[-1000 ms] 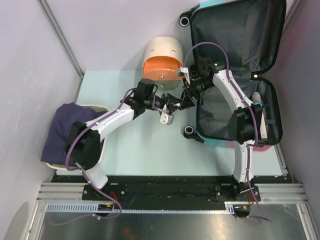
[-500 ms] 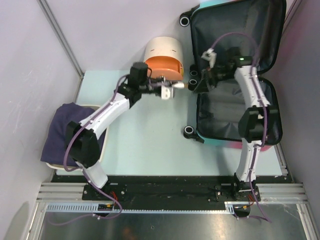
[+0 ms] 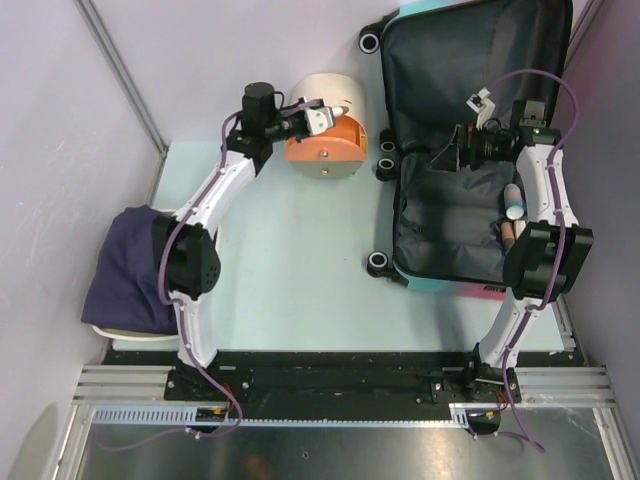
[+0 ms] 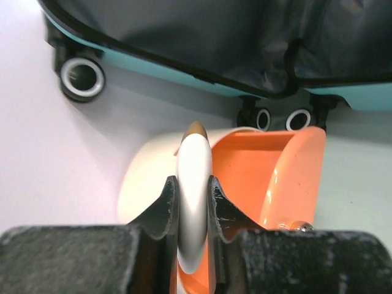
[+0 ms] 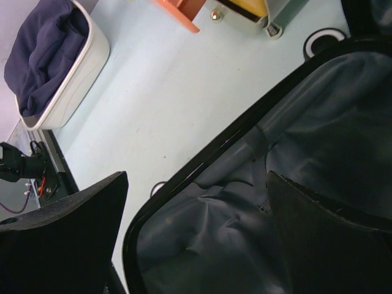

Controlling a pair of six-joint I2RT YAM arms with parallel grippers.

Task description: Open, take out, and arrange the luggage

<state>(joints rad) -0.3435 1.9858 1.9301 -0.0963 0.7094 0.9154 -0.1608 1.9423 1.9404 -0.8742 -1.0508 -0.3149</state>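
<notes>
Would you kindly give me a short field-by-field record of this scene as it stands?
luggage: open, dark lining showing, small items at its right side
left tool: shut on slim white object, above cream box with open orange drawer
right tool: open, empty, over luggage lining
basket: holds navy cloth, at left

Left hand (image 4: 193, 185) pinched narrow, right hand (image 5: 197, 231) wide open.
</notes>
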